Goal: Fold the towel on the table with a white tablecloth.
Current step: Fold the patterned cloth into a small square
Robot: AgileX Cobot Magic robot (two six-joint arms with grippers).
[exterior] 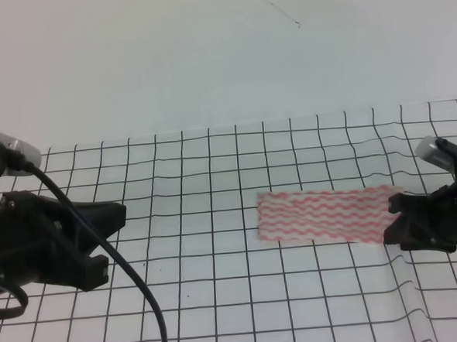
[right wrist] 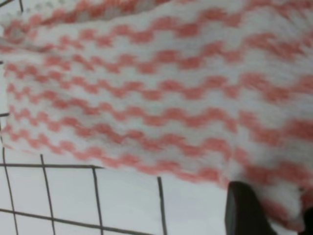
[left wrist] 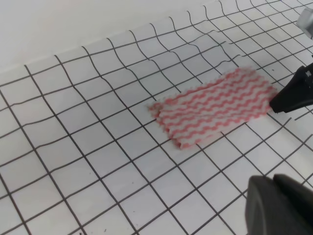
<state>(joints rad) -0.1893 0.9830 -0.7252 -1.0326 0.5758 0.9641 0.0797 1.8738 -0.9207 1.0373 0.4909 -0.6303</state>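
**Matte black arms, grey camera caps**

Both arms are black, blocky and angular. The left gripper (exterior: 101, 241), at nine o'clock in the high view, ends in two thick wedge-shaped fingers; a black cable (exterior: 109, 256) loops below it. The right gripper (exterior: 394, 221), at three o'clock, carries a rounded silver-grey wrist camera (exterior: 433, 151) on top.

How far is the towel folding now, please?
Partly done, it seems: the towel lies as a narrow strip on the white tablecloth, with a doubled layer at its left end. In hand: the right gripper is at the strip's right end; whether its fingers are shut on it is unclear. The left gripper is apart. Further folds remain.
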